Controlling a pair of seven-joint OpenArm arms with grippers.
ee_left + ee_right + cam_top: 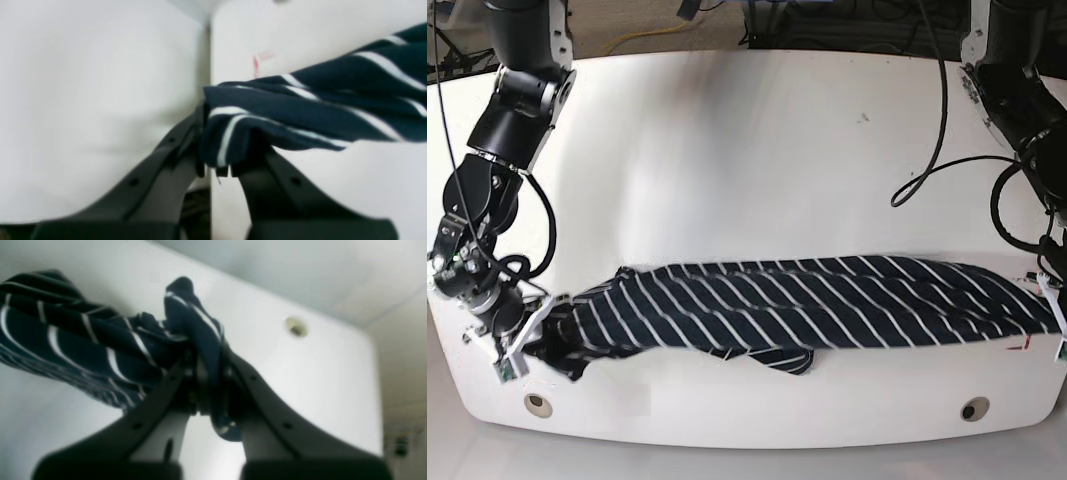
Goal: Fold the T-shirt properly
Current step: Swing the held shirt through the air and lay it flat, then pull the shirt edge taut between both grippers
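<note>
While the shirt (817, 300) hung stretched in a long, narrow band above the near half of the desk (747, 150), each end of it was pinched in a claw. It ran almost the full width of the white top, dark navy with thin white stripes slanting along it, and one loose flap (782, 358) drooped from its near edge around the middle.

At the end on the base view's left, the right claw (527, 335) was closed on a bunched corner of the cloth. The right wrist view showed that corner (200, 340) squeezed between the two dark fingers (160, 396), with a small tail hanging out below them and the rest of the shirt trailing away to that view's left, raised well off the surface.

At the other end, by the base view's right edge, the left claw (1055, 300) was likewise shut on the fabric. The left wrist view showed a folded hem (230, 133) gripped at the fingertips (253, 166), the cloth running off to that view's right.

No containers were on the desk. Its top was plain white with rounded corners, and two round holes sat near the front edge, one toward each corner (538, 404) (973, 409). Black cables (937, 130) hung down over the far right part. Beyond the far edge, floor and more cabling (667, 25) showed dimly.
</note>
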